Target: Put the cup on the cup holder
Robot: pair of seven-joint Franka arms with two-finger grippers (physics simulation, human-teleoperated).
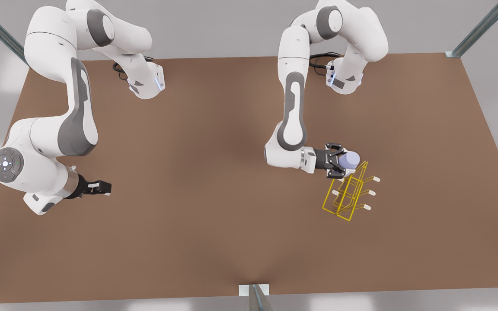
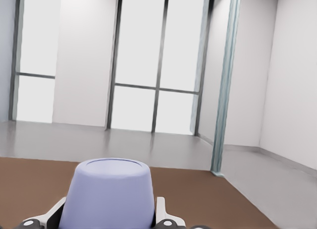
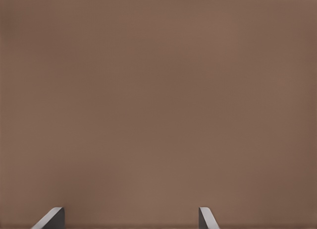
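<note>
I see the left gripper point(image 1: 345, 162) at the front view's right, out over the brown surface point(image 1: 214, 207), wrist roughly level and fingers pointing toward the front view's right. The fingers are clamped on the cup point(image 1: 347, 161), one on each side of its wall. The cup is lavender-blue, tapered and has no handle; it is upside down between the fingers, clear of the surface.

In the left wrist view the cup point(image 2: 108, 194) sits between the fingers point(image 2: 162, 211), its narrower closed end facing up. Beyond it I see the brown surface point(image 2: 208, 199), a grey floor and tall window panels.

The cup holder point(image 1: 349, 194) is a yellow thin-wire rack standing on the surface just past the left gripper's fingertips. Its upper frame corner shows just right of the cup in the front view; I cannot tell whether wire and cup touch. Three white-tipped prongs point(image 1: 372, 192) stick out on the side away from the fingers.

The right gripper point(image 1: 102, 187) waits at the front view's left, well apart from the cup and holder, low over the surface. The right wrist view shows the fingers point(image 3: 207, 219) spread apart with nothing between them, bare brown surface point(image 3: 158, 100) beyond.
</note>
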